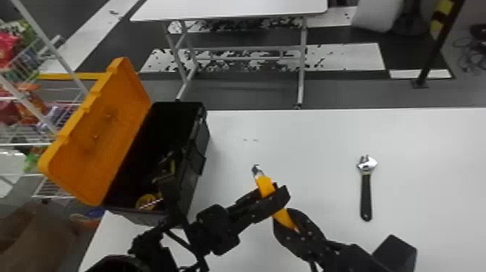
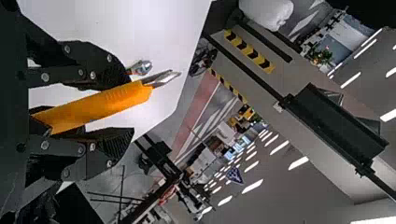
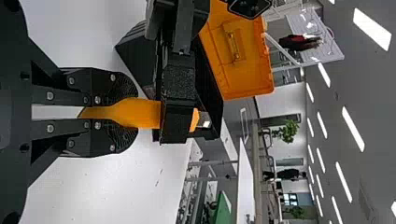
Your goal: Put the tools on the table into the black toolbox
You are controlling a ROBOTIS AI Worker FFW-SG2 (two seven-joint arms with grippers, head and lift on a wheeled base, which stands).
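Handover seemed in hand: orange-handled tool [image 1: 265,186] was clenched by right hand [image 3: 133,112], straddled by left hand [image 2: 129,105], fingers parted. Left grip was needed before right release. Adjustable wrench [image 1: 366,195] was seen on table [image 1: 318,141].

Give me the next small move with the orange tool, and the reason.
Probably close the left gripper on the orange tool: that gripper's fingers stand open around it, the right gripper is shut on it, and the toolbox stands on the left.
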